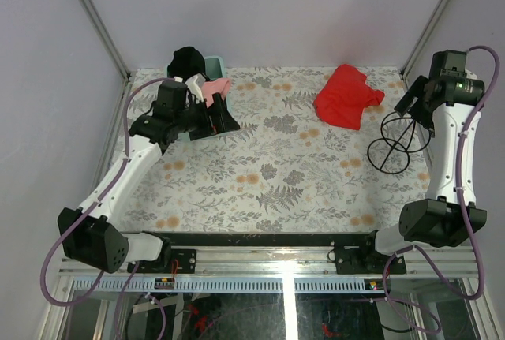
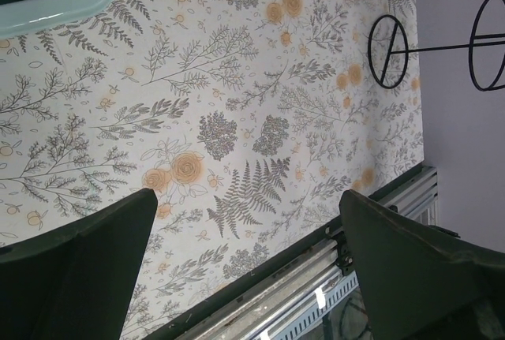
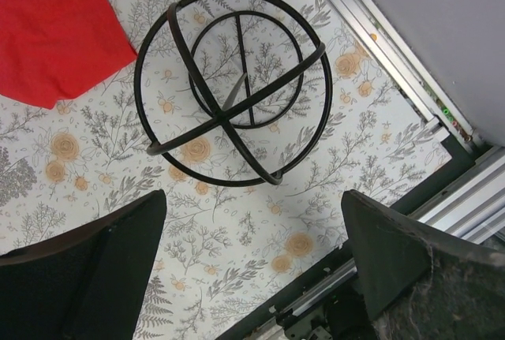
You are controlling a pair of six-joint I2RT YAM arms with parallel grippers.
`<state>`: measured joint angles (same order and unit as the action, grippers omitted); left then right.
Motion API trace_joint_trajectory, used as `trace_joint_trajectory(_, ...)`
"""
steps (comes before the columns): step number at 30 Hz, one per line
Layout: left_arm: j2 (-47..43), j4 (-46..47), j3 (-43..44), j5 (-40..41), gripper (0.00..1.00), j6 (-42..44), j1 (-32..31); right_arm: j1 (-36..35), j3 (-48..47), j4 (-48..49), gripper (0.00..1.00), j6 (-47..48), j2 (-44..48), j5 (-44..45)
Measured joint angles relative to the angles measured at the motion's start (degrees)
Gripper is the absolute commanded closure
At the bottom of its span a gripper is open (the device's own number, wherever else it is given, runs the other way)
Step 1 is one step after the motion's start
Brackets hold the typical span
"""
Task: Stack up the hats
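The left hand (image 2: 248, 202), fingers spread wide and holding nothing, hovers over the floral surface (image 1: 276, 174) just beside the mint-green tub (image 1: 218, 61) at the far left, where the hats (image 1: 188, 62) lie heaped, dark ones behind and a pink cap (image 1: 216, 87) in front. No stack appears begun, so this looks like the first reach, which calls for turning the hand toward the tub and closing on a cap's brim. Further right lie a red cloth (image 1: 345, 95) and a black wire stand (image 1: 398, 139), with the right hand (image 3: 252, 198) above the stand, likewise wide open and empty; the tub's wall and the tangled heap seem the main hindrance.
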<state>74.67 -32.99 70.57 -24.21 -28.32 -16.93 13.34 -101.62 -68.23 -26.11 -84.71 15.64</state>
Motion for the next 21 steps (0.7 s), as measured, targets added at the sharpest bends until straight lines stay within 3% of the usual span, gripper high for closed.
trace_joint_trajectory(21,0.7,-0.2,-3.0,-1.4,0.00,4.3,5.6,0.7,4.8,8.2,0.09,-6.2,-2.7,-0.6)
